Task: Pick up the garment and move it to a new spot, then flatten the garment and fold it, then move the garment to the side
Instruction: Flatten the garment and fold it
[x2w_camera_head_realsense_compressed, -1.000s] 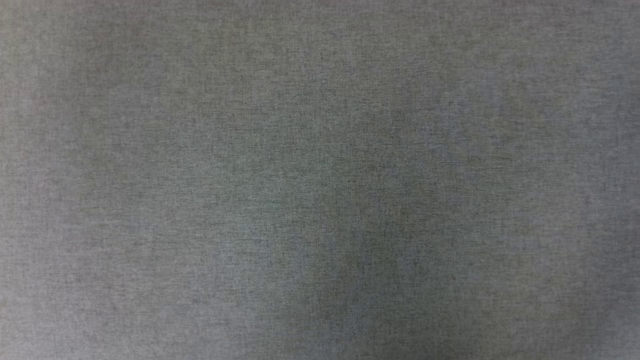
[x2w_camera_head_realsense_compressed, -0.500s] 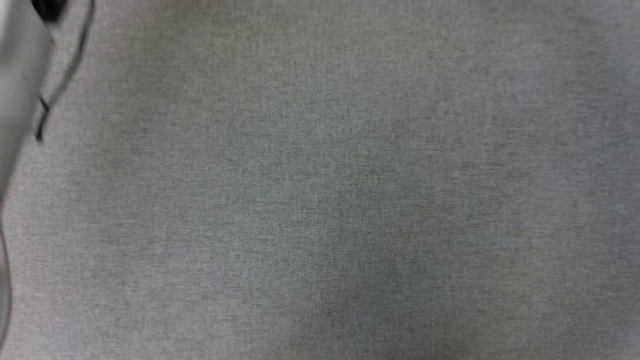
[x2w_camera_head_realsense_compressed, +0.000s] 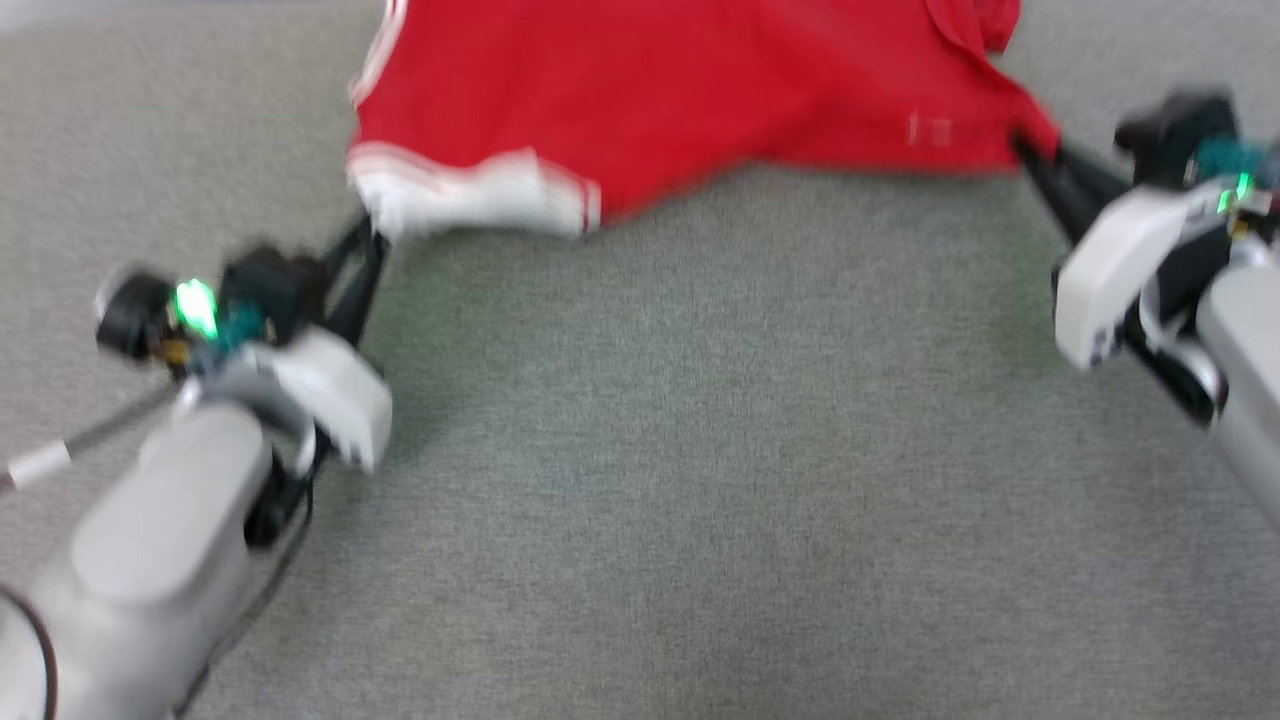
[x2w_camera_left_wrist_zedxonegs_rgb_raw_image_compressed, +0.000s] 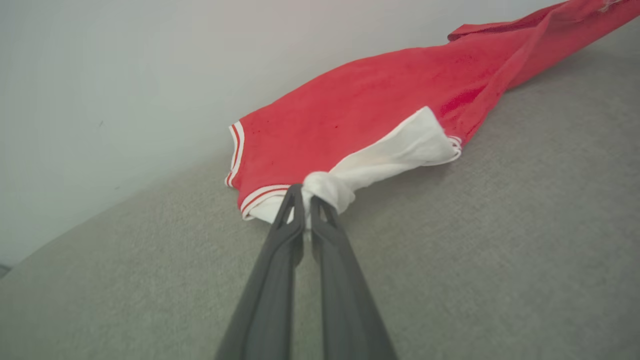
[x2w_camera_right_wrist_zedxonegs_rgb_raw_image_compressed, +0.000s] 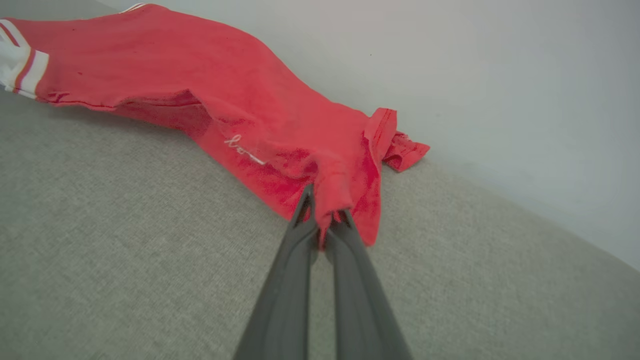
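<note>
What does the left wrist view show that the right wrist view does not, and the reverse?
Left wrist view: the left hand shut on the bunched white sleeve.
Right wrist view: the right hand shut on a red edge of the garment, near a small white mark and a folded red flap.
Shared: the red garment spread across the grey surface, its striped trim, and the pale wall behind.
</note>
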